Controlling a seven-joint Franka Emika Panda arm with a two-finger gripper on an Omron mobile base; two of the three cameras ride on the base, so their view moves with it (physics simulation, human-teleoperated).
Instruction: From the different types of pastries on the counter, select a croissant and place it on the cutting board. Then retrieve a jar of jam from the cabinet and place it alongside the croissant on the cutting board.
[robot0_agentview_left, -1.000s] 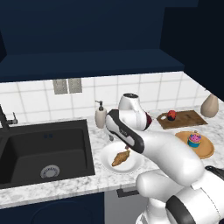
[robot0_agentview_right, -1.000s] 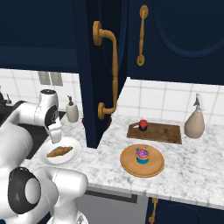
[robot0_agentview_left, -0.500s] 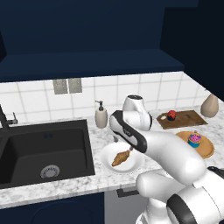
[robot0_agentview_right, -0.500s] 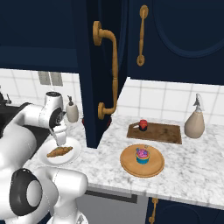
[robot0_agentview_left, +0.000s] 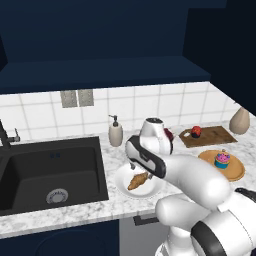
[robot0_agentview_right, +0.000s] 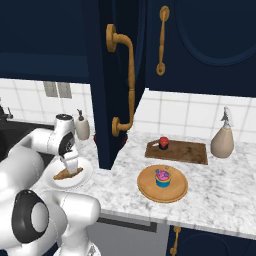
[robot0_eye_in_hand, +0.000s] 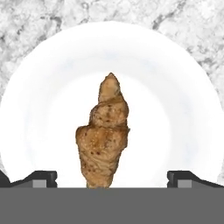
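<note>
Hand view: my gripper hangs directly above the croissant, jaws spread wide to either side of it and holding nothing. That golden-brown croissant lies on a round white plate on the speckled marble counter — just right of the black sink. Farther right, the pink-frosted cupcake sits on a round tan wooden disc; behind it, the cutting board carries a small red-topped item.

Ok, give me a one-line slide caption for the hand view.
Open end effector poised directly above the small golden-brown croissant on the round white plate.
</note>
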